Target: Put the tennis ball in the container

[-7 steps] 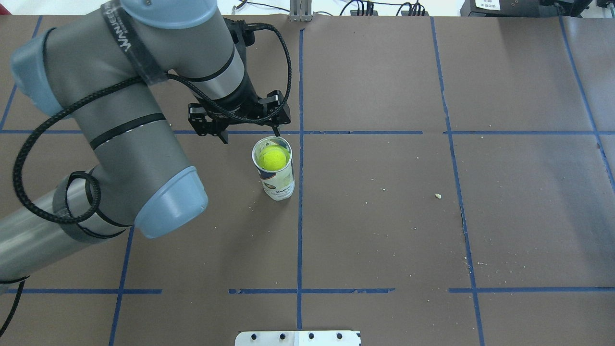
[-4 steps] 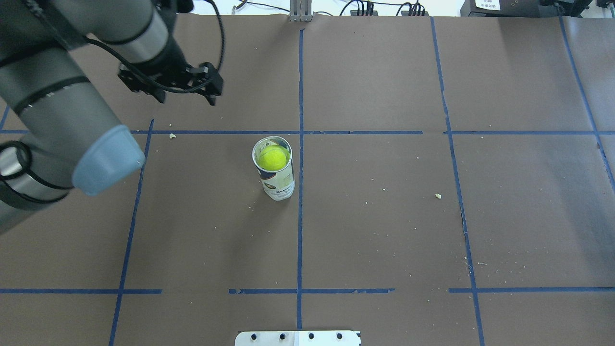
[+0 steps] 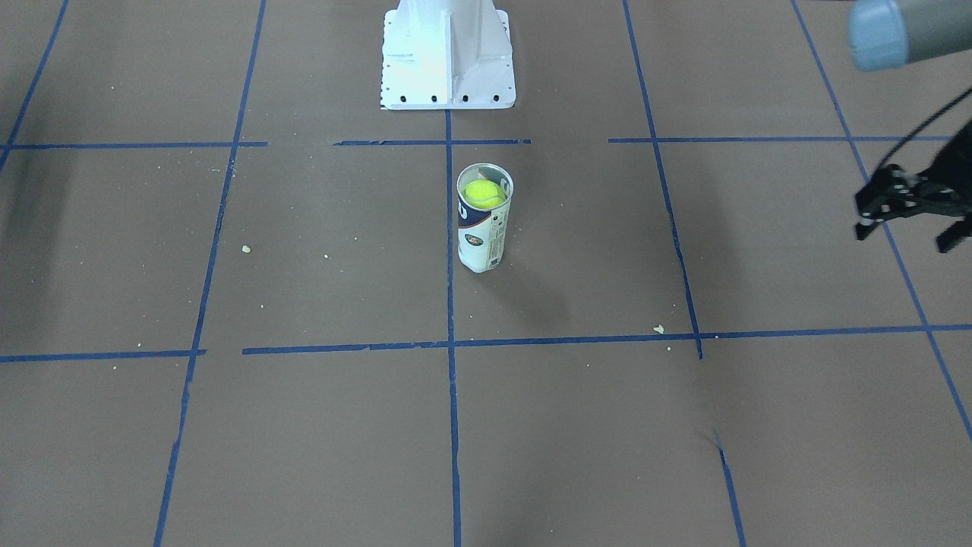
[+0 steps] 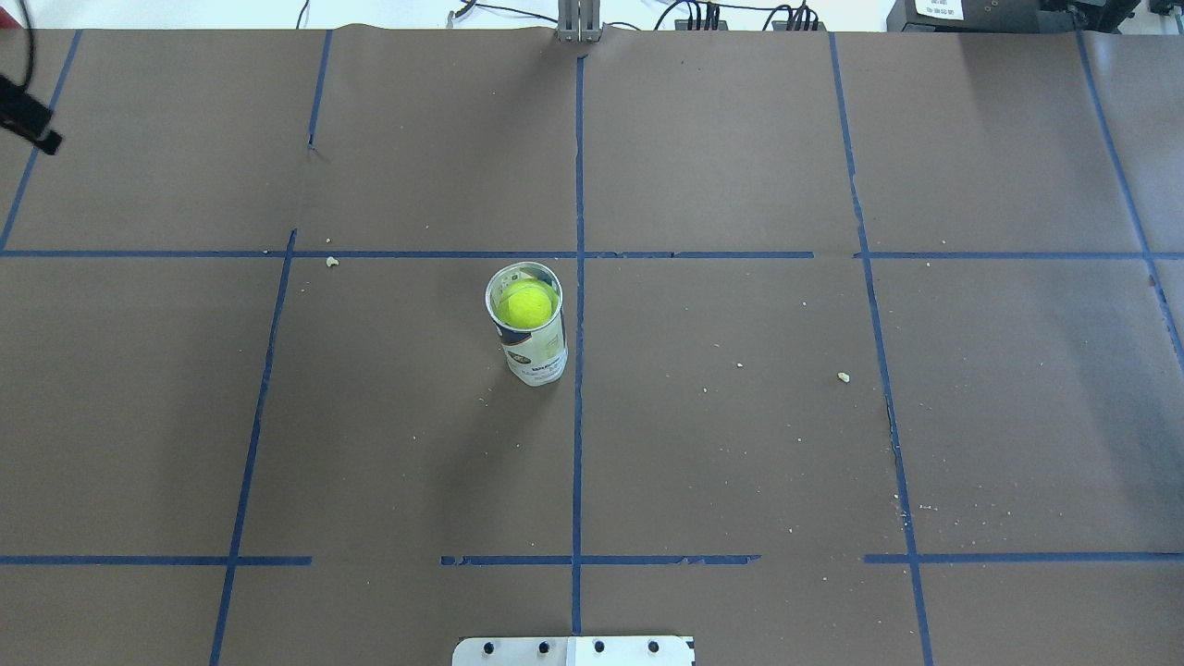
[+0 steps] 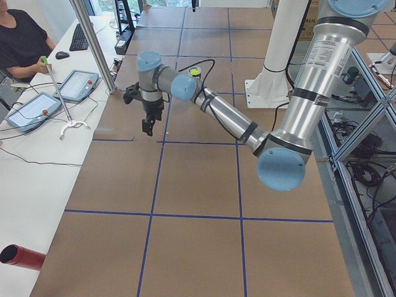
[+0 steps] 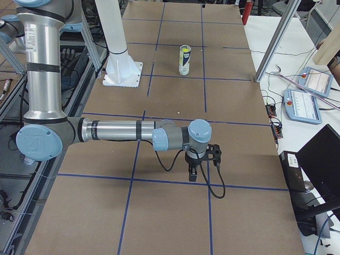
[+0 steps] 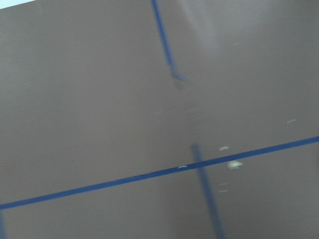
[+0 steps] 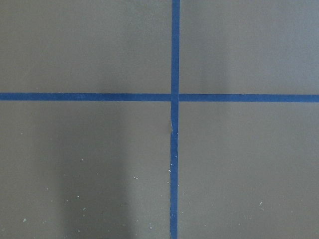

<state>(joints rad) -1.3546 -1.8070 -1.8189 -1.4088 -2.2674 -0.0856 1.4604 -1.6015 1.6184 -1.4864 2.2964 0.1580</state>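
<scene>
The tennis ball (image 4: 525,305) sits inside the open top of the upright clear container (image 4: 535,356), near the middle of the brown table. The ball (image 3: 484,193) and the container (image 3: 481,239) show again in the front-facing view, and small in the exterior right view as the container (image 6: 184,62). My left gripper (image 3: 904,238) hovers far to the side, open and empty, with only a sliver of it (image 4: 32,120) showing at the overhead view's left edge. My right gripper (image 6: 199,166) hangs low over the table's other end; it is open.
The white metal pedestal (image 3: 448,53) stands behind the can on the robot's side. Blue tape lines grid the brown paper, with crumbs (image 4: 843,376) scattered on it. A slanted metal post (image 5: 93,43) and operator tablets (image 5: 77,83) border the far side.
My left arm has pulled away from just beside the can and swung to the far left, almost out of the overhead view. The ball stays in the can.
</scene>
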